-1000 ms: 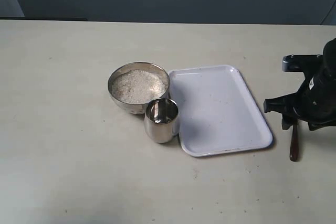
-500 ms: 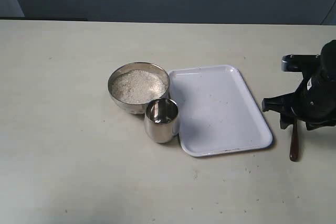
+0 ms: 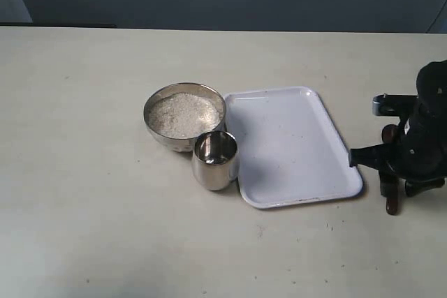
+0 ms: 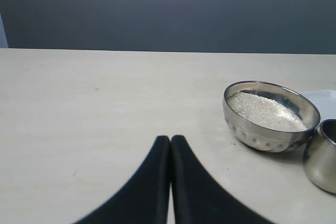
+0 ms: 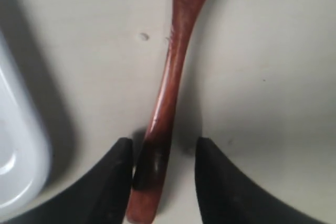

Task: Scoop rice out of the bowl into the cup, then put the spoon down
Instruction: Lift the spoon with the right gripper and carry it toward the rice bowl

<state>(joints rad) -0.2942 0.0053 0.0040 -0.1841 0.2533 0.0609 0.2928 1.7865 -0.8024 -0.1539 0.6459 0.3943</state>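
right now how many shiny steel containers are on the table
2. The bowl, filled with rice, sits just left of the white tray. The cup stands right in front of the bowl, beside the tray's left edge. Nothing suggests a hidden one.

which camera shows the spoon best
The right wrist view: the spoon runs close up through the frame, inside the open right hand. The exterior view shows just the two ends poking out past the fingers; the left wrist view misses it.
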